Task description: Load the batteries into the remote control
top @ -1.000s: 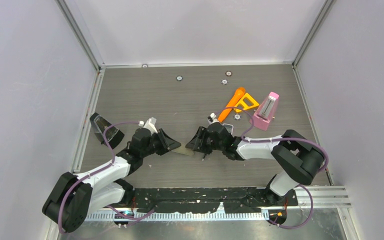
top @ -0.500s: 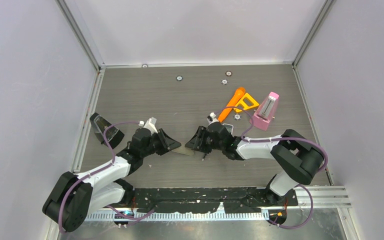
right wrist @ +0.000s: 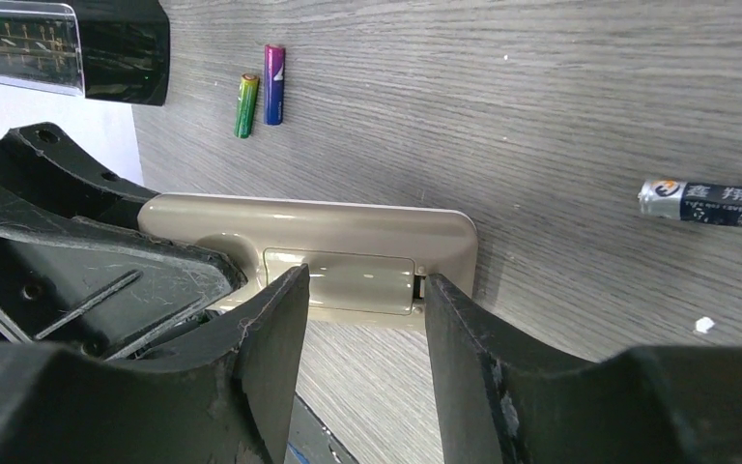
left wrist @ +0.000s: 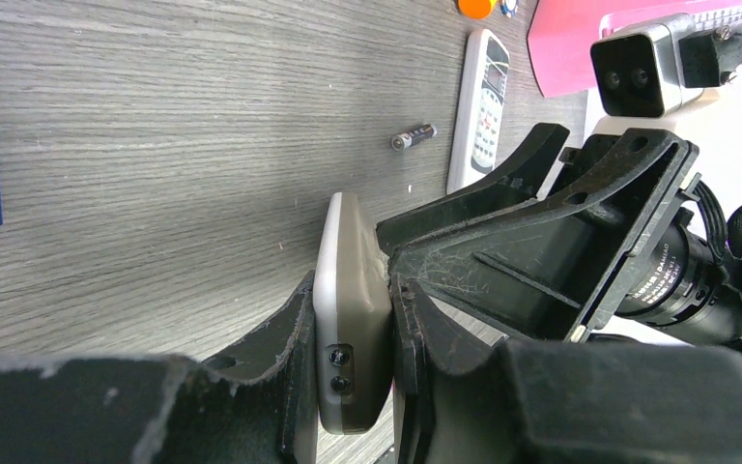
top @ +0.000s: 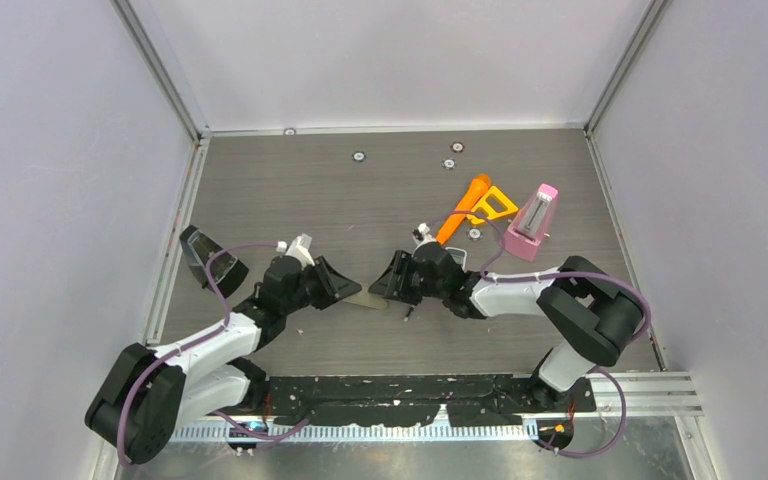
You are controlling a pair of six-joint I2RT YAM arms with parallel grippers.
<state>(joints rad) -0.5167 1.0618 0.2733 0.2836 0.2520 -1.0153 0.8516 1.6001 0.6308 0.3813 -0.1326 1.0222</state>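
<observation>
Remote [right wrist: 348,227] clenched on edge by left gripper [left wrist: 353,319], mid-frame, back cover [right wrist: 338,280] facing right gripper [right wrist: 362,290], guessing so lid can come off. Right fingers apart, straddling cover, gripping nothing. Green battery [right wrist: 244,104] and purple battery [right wrist: 273,84] upper left, dark battery [right wrist: 715,203] right edge, all 3 loose on table [right wrist: 541,97].

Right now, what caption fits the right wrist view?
Right fingers straddle the battery cover of the beige plastic remote; green cell, purple cell beyond.
</observation>
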